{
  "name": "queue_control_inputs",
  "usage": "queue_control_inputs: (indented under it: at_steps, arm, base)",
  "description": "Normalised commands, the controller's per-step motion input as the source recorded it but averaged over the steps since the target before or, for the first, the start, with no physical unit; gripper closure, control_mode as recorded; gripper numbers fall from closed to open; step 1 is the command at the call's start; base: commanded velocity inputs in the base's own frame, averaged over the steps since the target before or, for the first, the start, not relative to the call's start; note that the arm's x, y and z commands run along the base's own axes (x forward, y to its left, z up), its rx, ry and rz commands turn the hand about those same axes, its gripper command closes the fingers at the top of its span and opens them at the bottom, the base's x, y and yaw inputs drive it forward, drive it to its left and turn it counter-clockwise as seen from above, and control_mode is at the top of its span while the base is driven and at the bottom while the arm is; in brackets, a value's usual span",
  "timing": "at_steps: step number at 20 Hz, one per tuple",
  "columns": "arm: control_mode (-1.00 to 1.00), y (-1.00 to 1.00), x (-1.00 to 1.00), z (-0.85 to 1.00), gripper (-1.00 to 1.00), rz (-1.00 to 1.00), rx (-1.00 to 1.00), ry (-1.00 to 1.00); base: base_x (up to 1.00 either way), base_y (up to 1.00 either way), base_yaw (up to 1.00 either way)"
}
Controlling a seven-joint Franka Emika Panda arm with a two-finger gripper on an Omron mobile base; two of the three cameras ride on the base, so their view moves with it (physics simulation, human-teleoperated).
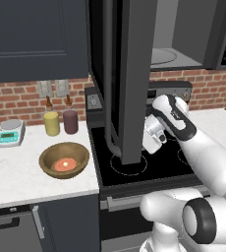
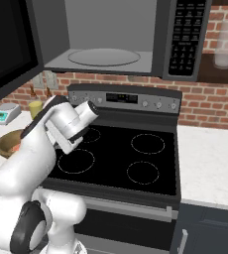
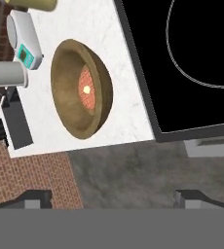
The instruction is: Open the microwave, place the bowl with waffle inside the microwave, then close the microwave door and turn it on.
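Note:
The microwave [image 2: 183, 39] hangs above the stove with its light grey inside showing. The microwave door [image 1: 129, 74] is swung wide open to the left, its curved bar handle [image 1: 108, 98] facing me. On the white counter left of the stove sits the brown wooden bowl [image 1: 64, 160] [image 2: 8, 141] [image 3: 80, 92], and the reddish-orange waffle [image 1: 66, 165] [image 3: 87, 90] lies in its middle. My gripper [image 3: 114, 198] is open, empty, and hovers over the stove's front left corner, right of the bowl and apart from it. My hand [image 1: 154, 134] [image 2: 71, 126] sits partly behind the open door.
The black stove top [image 2: 121, 158] with ring burners lies below the arm. At the back of the counter [image 1: 16, 172] stand a small scale [image 1: 11, 133], a yellow jar [image 1: 51, 123] and a maroon jar [image 1: 70, 121]. More counter [image 2: 210, 168] lies right of the stove.

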Motion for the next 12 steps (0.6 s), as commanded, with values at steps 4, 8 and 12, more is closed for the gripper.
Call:
queue_control_inputs:
  at_steps: [4, 8, 12]
  arm:
    - [-1.0, 0.42, 0.27, -0.15, -1.0, 0.0, 0.0, 0.0]
    - [-1.0, 0.34, 0.15, -0.19, -1.0, 0.01, 0.0, 0.0]
    - [-1.0, 0.38, 0.16, -0.2, -1.0, 0.04, 0.01, 0.0]
  base:
    - [0.0, 0.0, 0.0]
    - [0.0, 0.0, 0.0]
    - [0.0, 0.0, 0.0]
